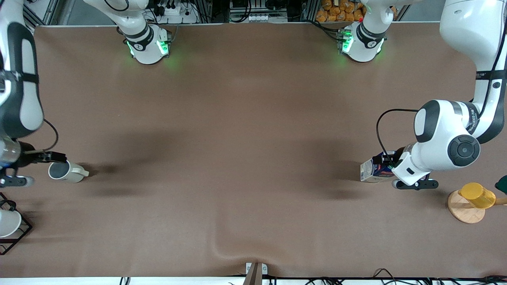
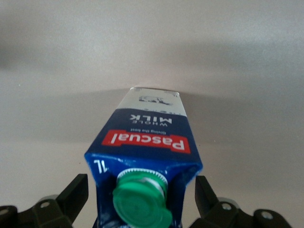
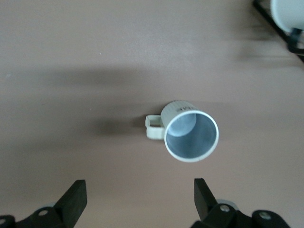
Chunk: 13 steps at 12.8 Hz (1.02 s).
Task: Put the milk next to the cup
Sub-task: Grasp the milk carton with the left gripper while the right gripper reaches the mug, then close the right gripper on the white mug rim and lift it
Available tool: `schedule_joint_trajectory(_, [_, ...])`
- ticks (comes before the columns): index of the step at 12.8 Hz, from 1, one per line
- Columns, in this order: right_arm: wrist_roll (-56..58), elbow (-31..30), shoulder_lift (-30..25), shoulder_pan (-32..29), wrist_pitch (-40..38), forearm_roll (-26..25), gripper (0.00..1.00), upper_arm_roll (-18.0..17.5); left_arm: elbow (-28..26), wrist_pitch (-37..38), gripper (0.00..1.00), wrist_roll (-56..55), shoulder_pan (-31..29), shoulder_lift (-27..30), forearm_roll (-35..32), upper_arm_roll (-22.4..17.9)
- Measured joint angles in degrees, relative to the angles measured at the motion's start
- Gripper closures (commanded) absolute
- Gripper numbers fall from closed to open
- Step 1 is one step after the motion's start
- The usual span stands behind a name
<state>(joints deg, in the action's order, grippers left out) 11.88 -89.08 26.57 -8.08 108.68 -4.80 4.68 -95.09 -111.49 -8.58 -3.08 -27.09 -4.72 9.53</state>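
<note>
— What's closest to us down there?

— At the lower right of the frame, a yellow cup (image 1: 477,194) on a round wooden stand (image 1: 466,207); at the lower left, a white cup (image 1: 8,222) in a black wire rack (image 1: 16,233).

— And the milk?

— A little higher, right of the frame's middle. The milk (image 1: 372,170) stands on the brown surface (image 1: 237,158), green cap (image 2: 142,199) up, blue front reading "Pascual". The left gripper (image 2: 141,202) sits around its top with fingers (image 2: 71,197) spread on either side; a gap shows between each pad and the carton, so nothing is pinched.

— The cup?

— Well apart from the milk, at the left edge of the frame at about the same height. The cup (image 1: 65,172) stands upright, off-white, grey inside, handle (image 1: 82,171) pointing toward the frame's middle. The right gripper (image 3: 140,202) hangs over it, fingers (image 3: 73,199) wide open, holding nothing.
</note>
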Motion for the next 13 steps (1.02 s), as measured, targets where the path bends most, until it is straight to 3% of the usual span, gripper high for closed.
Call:
schedule_joint_trajectory(3, [3.36,0.07,5.18,-2.07,5.21,0.07,0.0,0.06,0.09,-2.78,0.06,0.0,0.04,-1.6,-0.72,0.01])
schedule_joint_trajectory(6, [4.71,0.58,5.69,-3.75,3.8,0.3,0.0,0.04,0.24,-3.05,0.11,-0.01,0.06,-1.97,-0.72,0.03])
schedule_joint_trajectory(8, [4.71,1.46,5.6,-3.75,1.61,0.3,0.0,-0.06,0.26,-3.05,0.11,-0.03,0.09,-1.98,-0.72,0.05])
schedule_joint_trajectory(10, [4.71,1.23,6.2,-3.89,2.91,0.3,0.0,-0.04,0.36,-3.05,0.01,-0.03,0.07,-1.98,-0.72,0.05])
schedule_joint_trajectory(13, [4.73,0.9,8.15,-4.3,3.94,0.97,0.0,-0.06,0.98,-2.94,0.03,-0.61,-0.04,-1.76,-0.72,0.03])
